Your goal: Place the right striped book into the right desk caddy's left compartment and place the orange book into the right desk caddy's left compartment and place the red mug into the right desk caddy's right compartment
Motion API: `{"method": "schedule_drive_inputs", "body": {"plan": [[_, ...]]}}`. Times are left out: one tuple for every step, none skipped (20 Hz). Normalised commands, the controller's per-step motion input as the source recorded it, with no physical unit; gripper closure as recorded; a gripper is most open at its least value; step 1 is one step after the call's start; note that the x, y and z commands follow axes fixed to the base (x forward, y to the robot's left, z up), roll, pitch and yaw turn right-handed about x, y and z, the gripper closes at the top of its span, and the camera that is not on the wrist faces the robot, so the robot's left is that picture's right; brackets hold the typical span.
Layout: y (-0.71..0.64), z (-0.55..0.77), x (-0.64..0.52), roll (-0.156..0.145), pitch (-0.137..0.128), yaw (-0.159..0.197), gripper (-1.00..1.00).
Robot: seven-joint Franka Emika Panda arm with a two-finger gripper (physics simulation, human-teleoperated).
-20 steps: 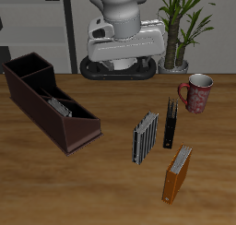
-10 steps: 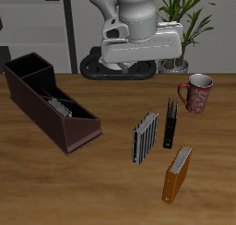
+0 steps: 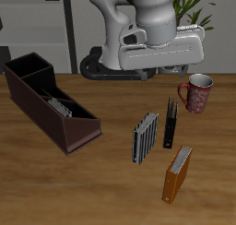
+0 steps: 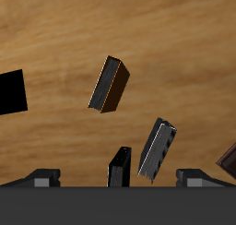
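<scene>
Exterior and wrist views. The gripper hangs high above the table, its fingertips spread wide apart with nothing between them. Directly beneath it stand three books on edge: the right striped book, the slim black book just beside it, and the orange book, which stands nearer the table's front edge. The red mug stands upright beside the arm. The right desk caddy, holding a second striped book, lies well apart from the hand.
</scene>
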Motion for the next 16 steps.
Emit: {"method": "schedule_drive_inputs", "body": {"plan": [[0.39, 0.0, 0.4, 0.055, 0.034, -0.139, -1.0], [-0.09, -0.09, -0.02, 0.0, 0.0, 0.0, -1.0], [0.18, 0.05, 0.61, -0.161, -0.051, -0.039, -1.0], [0.13, 0.06, 0.37, -0.022, -0.041, -0.039, -1.0], [0.25, 0.2, 0.81, -0.095, 0.005, -0.08, -1.0], [0.07, 0.01, 0.31, -0.019, -0.07, 0.033, -1.0], [0.01, 0.0, 0.46, -0.037, -0.019, 0.021, -1.0], [-0.02, -0.08, 0.53, -0.096, 0.014, -0.073, -1.0], [0.19, -0.01, 0.61, -0.038, 0.015, 0.012, -1.0], [0.0, 0.0, 0.0, 0.0, 0.0, 0.0, -1.0], [0.12, -0.02, 0.68, -0.099, -0.048, -0.088, -1.0], [0.0, 0.0, 0.0, 0.0, 0.0, 0.0, -1.0], [0.24, -0.07, 0.34, 0.017, -0.035, 0.027, -1.0], [0.06, -0.05, 0.31, -0.059, -0.058, 0.06, -1.0], [0.12, -0.04, 0.31, 0.016, 0.06, -0.198, -1.0], [0.09, -0.17, 0.24, 0.007, -0.026, 0.037, -1.0]]}}
